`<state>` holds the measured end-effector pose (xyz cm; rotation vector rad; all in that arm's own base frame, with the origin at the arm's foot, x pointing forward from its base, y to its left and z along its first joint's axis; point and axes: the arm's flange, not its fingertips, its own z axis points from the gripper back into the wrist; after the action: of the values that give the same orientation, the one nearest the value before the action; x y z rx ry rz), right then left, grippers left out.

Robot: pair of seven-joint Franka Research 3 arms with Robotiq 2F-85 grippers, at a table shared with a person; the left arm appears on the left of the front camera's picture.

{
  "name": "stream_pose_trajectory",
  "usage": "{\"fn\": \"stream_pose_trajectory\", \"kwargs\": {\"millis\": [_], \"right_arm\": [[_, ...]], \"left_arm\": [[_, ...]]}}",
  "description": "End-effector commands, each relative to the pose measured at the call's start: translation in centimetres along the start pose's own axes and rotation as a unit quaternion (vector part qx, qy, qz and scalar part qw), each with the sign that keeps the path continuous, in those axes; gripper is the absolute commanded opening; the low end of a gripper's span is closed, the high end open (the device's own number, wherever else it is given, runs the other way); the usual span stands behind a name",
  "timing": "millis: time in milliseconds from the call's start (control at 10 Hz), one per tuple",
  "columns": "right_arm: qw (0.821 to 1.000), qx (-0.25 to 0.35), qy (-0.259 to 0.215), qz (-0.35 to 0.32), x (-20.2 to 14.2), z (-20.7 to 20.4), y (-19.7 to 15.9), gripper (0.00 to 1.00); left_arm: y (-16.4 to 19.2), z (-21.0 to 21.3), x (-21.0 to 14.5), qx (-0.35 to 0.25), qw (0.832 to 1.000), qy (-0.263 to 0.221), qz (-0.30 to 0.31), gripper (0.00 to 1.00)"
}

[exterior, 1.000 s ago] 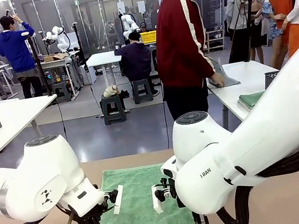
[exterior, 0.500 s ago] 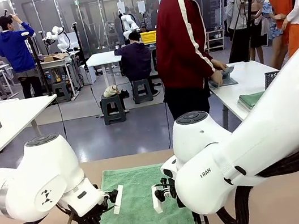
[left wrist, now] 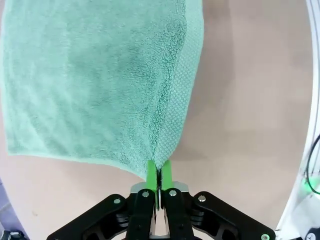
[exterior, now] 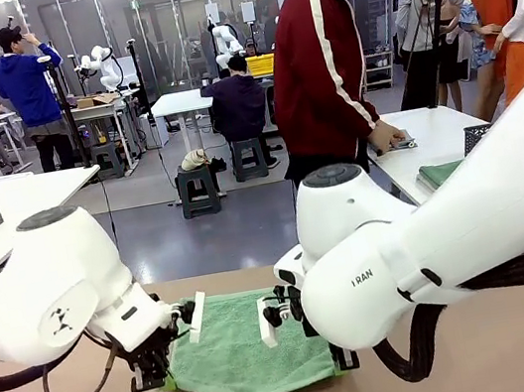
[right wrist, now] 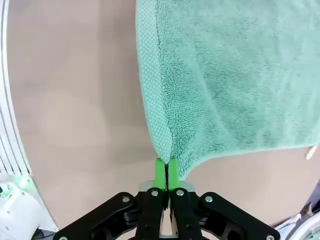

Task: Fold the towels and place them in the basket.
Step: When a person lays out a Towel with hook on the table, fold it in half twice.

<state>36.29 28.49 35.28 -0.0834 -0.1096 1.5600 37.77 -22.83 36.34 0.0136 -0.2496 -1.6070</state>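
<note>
2 towel (exterior: 233, 352) corners hid: L pincer (left wrist: 159, 165), R pincer (right wrist: 166, 163).

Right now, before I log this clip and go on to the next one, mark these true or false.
1. The left tool is shut on a corner of the sea-green towel. True.
2. The right tool hangs open above the towel. False: it is shut on the towel's other near corner.
3. The towel lies neatly folded in half. False: it is spread open on the tan table, pinched at both near corners.
4. The person across the table is turned to a white side table, with a hand on it. True.
</note>
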Motion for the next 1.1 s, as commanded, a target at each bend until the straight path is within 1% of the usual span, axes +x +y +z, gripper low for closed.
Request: {"fn": "stream_pose_trajectory", "kwargs": {"millis": [0,300,400,500,800,900,1000], "right_arm": [[1.000,-0.016,0.013,0.010,0.3,1.7,-0.3,0.02],[0.999,-0.038,0.013,0.012,1.0,3.5,-0.5,0.02],[0.999,-0.039,0.014,0.007,1.0,3.6,-0.5,0.02],[0.999,-0.033,0.003,0.018,0.6,3.3,-0.8,0.02],[0.999,-0.036,0.003,0.019,0.6,3.5,-0.8,0.02],[0.999,-0.033,0.009,0.020,0.6,3.4,-1.5,0.02],[0.999,-0.033,0.008,0.024,0.8,3.8,-2.6,0.02]], "left_arm": [[0.2,1.9,0.0,0.007,1.000,0.001,-0.006,0.04],[0.4,3.9,0.5,0.026,1.000,0.003,-0.009,0.04],[0.3,4.1,0.5,0.026,1.000,0.002,-0.005,0.04],[0.6,3.4,0.4,0.028,1.000,-0.007,-0.008,0.04],[0.5,3.6,0.4,0.029,1.000,-0.008,-0.009,0.04],[1.2,3.9,0.6,0.029,0.999,-0.010,-0.011,0.04],[2.2,4.1,0.8,0.031,0.999,0.000,-0.012,0.04]]}}
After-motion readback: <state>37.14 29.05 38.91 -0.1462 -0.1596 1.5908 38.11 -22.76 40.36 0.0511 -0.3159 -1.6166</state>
